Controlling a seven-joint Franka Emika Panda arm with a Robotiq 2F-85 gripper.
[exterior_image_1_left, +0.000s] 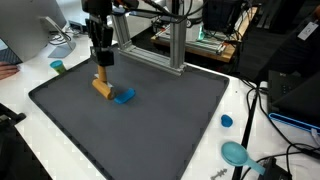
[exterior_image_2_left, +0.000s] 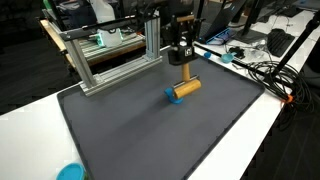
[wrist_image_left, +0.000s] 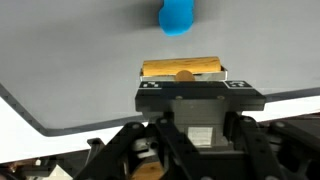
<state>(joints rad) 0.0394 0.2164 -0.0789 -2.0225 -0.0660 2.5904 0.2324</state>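
Observation:
A short wooden cylinder (exterior_image_1_left: 101, 84) is held over the dark grey mat (exterior_image_1_left: 160, 125), with a small blue piece (exterior_image_1_left: 124, 97) lying near it. Both also show in the other exterior view, the cylinder (exterior_image_2_left: 188, 87) and the blue piece (exterior_image_2_left: 172, 95). My gripper (exterior_image_1_left: 102, 60) hangs straight above the cylinder, closed on its upright handle, and also shows in an exterior view (exterior_image_2_left: 183, 60). It holds the cylinder. In the wrist view the cylinder (wrist_image_left: 182, 68) shows just past the gripper body, with the blue piece (wrist_image_left: 177, 17) beyond. The fingertips are hidden there.
An aluminium frame (exterior_image_1_left: 165, 45) stands at the back edge of the mat (exterior_image_2_left: 110, 55). A blue cap (exterior_image_1_left: 227, 121) and a teal ladle (exterior_image_1_left: 236, 153) lie on the white table. Cables and monitors ring the table.

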